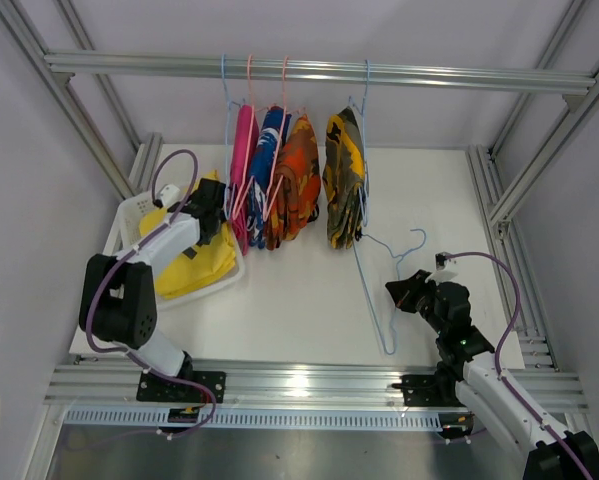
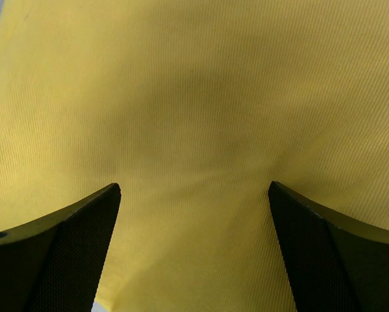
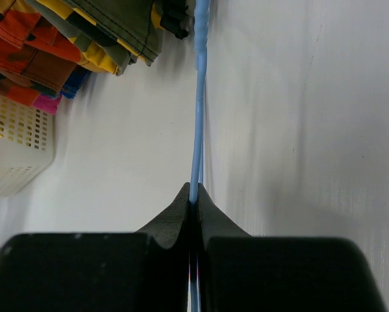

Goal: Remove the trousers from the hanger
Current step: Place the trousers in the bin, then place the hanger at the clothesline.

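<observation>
White tabletop (image 1: 309, 290) inside an aluminium frame carries everything. Nearest, on the right, the right gripper (image 1: 399, 291) has its fingers pressed together on the wire of a bare light-blue hanger (image 1: 372, 300). The right wrist view shows the black fingertips (image 3: 181, 211) pinching that wire (image 3: 197, 117). The hanger is held up off the table with its long side running near to far and its hook curling at the far right.

On the left, farther in, a white slotted basket (image 1: 129, 215) sits at the table's edge. The plain yellow trousers (image 1: 194, 265) lie rumpled in it, with their length running roughly near to far. The left gripper (image 1: 207, 205) hangs over their far end. In the left wrist view its fingers (image 2: 77, 253) are spread wide, with only fine-ribbed yellow cloth between them. Whether they touch the cloth cannot be told.

Beyond, four pairs hang from wire hangers on the cross rail (image 1: 429, 75), their long axes vertical and their lower ends pointing down toward the table. From left to right:
- the plain magenta pink trousers (image 1: 244, 170)
- the blue-and-white patterned trousers (image 1: 269, 165)
- the orange camouflage trousers (image 1: 297, 175)
- the yellow-and-dark camouflage trousers (image 1: 342, 175)

The first three are packed together and touching. The fourth hangs a little apart to the right, with the far end of the bare hanger just beside its lower edge.
</observation>
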`<control>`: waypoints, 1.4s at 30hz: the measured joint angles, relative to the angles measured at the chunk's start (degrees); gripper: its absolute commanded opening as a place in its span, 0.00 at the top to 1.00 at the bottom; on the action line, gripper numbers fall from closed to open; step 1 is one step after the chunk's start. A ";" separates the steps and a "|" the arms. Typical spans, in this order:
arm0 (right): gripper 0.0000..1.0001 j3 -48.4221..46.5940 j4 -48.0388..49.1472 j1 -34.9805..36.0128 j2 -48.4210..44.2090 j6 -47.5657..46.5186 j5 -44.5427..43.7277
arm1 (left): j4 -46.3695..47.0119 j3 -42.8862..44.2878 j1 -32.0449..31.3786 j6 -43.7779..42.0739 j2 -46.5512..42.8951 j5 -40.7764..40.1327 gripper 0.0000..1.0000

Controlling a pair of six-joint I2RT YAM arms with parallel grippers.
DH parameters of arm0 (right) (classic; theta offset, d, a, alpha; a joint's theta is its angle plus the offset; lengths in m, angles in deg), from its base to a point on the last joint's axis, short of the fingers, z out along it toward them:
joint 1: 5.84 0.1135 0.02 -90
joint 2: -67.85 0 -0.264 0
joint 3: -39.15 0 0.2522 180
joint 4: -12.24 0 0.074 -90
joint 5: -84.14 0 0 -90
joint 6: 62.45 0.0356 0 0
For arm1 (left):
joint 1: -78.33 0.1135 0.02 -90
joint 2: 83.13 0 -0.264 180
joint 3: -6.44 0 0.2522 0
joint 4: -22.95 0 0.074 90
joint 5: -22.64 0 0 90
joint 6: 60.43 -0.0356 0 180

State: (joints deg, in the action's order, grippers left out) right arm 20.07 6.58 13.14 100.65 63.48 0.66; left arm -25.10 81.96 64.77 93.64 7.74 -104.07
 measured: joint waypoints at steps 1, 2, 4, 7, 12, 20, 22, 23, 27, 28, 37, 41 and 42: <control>1.00 0.00 0.00 -0.07 0.00 0.00 0.00 | -0.37 0.74 0.02 0.37 0.63 0.70 0.01; 1.00 0.00 0.00 -0.11 0.00 0.00 0.00 | -0.68 1.38 0.02 0.48 1.09 1.42 0.01; 1.00 0.00 -0.02 -0.15 0.00 0.00 0.02 | -1.25 2.16 0.02 0.52 1.57 2.60 0.01; 1.00 0.00 -0.09 -0.26 -0.02 0.00 0.07 | -2.67 2.95 0.02 0.50 1.70 3.58 0.01; 1.00 -0.04 -1.18 -0.33 -1.03 0.00 0.35 | -6.29 2.86 -0.28 0.17 -1.31 5.53 0.01; 1.00 -3.63 -8.83 -0.35 -6.16 -0.04 0.31 | -11.43 8.39 -4.68 -4.72 -18.40 7.19 0.01; 1.00 -5.55 -10.97 -0.26 -6.86 -0.37 0.17 | -10.69 9.90 -5.46 -7.37 -22.84 8.09 0.01; 1.00 -6.58 -11.76 -0.20 -6.86 -0.68 -0.07 | -10.36 10.43 -5.66 -8.76 -24.94 8.61 0.00; 1.00 -11.41 -16.15 0.83 -6.27 -2.38 -1.60 | -10.21 12.79 -5.90 -14.25 -29.81 9.03 0.00; 1.00 -12.87 -17.33 1.01 -6.01 -3.06 -2.21 | -10.12 13.18 -6.03 -15.63 -30.60 9.03 0.00; 1.00 -29.07 -28.63 2.23 1.38 -10.08 -12.87 | -7.15 13.05 -12.44 -26.14 -35.43 9.57 0.01; 1.00 -37.48 -33.59 2.47 5.51 -12.94 -17.75 | -2.54 9.73 -15.65 -30.77 -36.50 9.22 0.00; 1.00 -39.50 -34.47 2.56 6.23 -13.66 -18.67 | -0.33 7.56 -15.78 -31.52 -37.20 8.90 0.00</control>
State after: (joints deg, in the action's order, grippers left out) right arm -19.43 -27.89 15.70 106.88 49.82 -18.01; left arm -25.42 89.52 48.99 62.12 -29.46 -95.17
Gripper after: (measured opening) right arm 0.020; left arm 0.994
